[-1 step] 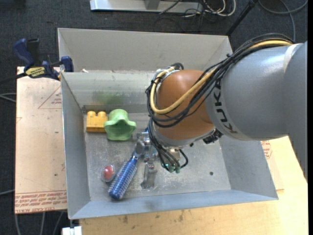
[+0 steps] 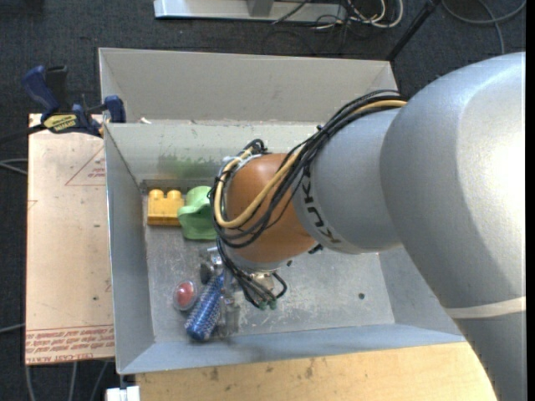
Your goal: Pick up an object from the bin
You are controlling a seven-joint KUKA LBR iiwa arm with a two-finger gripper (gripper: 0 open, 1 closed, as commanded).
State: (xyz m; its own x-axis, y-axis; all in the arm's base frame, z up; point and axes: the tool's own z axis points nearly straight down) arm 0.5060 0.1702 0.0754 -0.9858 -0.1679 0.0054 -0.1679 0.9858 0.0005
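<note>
Camera view, looking down: the grey metal bin (image 2: 129,249) takes up the middle of the frame, and the arm (image 2: 451,165) comes in from the right, covering much of the bin's right half. Its wrist carries a rounded orange cover (image 2: 259,211) with dark and yellow cables (image 2: 334,128) looped over it.

Below that cover, the gripper (image 2: 224,295) is down at the bin floor in the lower-left part of the bin. The cover and cables hide most of it, so I cannot tell whether it is apart, together or clamped on anything.

Right against the gripper's left side lies a blue bumpy cylinder (image 2: 203,312), something like a hair roller. Its long axis runs diagonally. The lower end points toward the lower left of the frame and lies close to the bin's near wall, and the upper end runs up and to the right, in under the gripper. It looks to be lying flat or nearly flat on the floor rather than standing up.

Just left of the cylinder's upper end is a small red rounded thing (image 2: 184,293), near the cylinder, though I cannot tell whether they touch.

Higher in the bin, toward the upper left of the floor, a yellow studded toy brick (image 2: 165,207) lies with its long side across the frame. A light green plastic thing (image 2: 197,215) lies just beside it on the right, partly tucked under the orange cover. These two are well apart from the cylinder and the red thing.
</note>
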